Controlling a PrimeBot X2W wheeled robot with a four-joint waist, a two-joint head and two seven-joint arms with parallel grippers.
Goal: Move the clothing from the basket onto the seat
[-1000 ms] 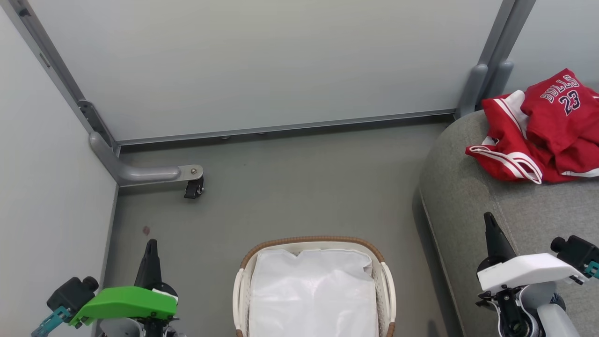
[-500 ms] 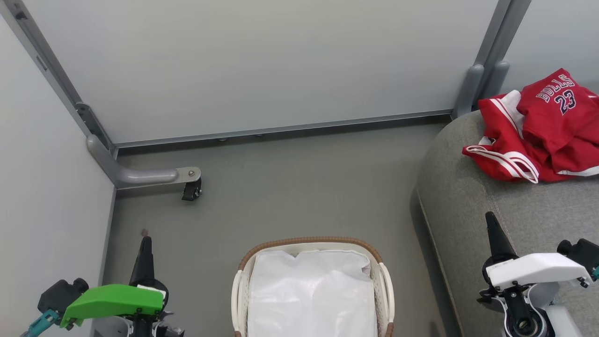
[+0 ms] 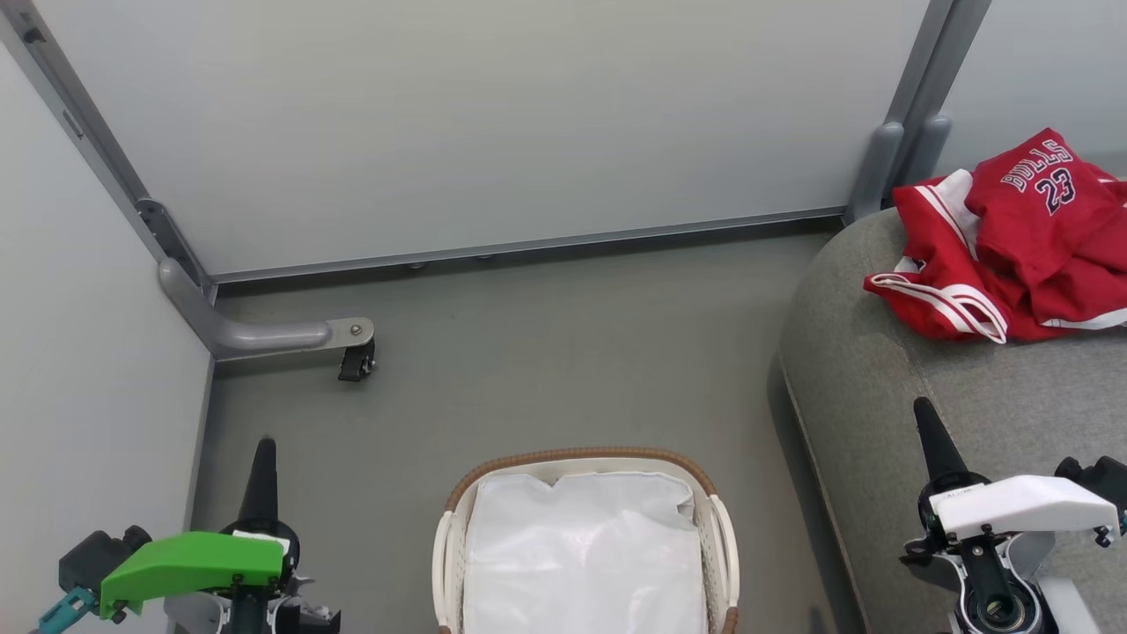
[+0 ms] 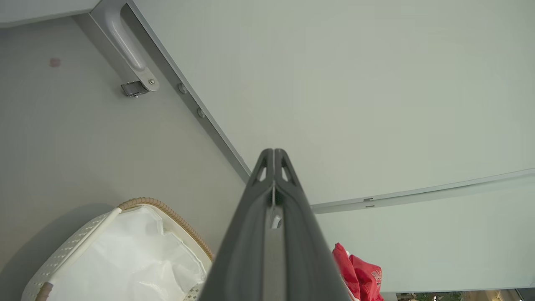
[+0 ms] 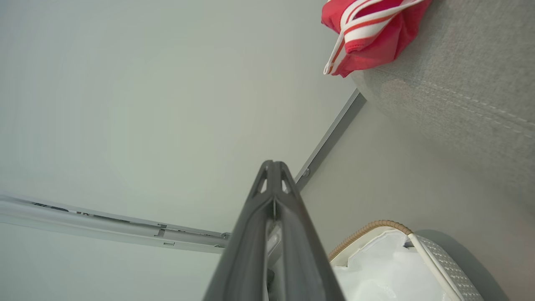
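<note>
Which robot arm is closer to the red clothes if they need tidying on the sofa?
Right. The right end effector, shut, is at the seat where the clothing lies. The left end effector, shut, is over the floor, beyond the basket.

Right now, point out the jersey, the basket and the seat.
jersey (image 3: 1043,227): head view, red cloth just below the 23.
basket (image 3: 581,455): head view, brown woven rim at its far side.
seat (image 3: 880,379): head view, bare grey cushion near the rounded edge.
</note>
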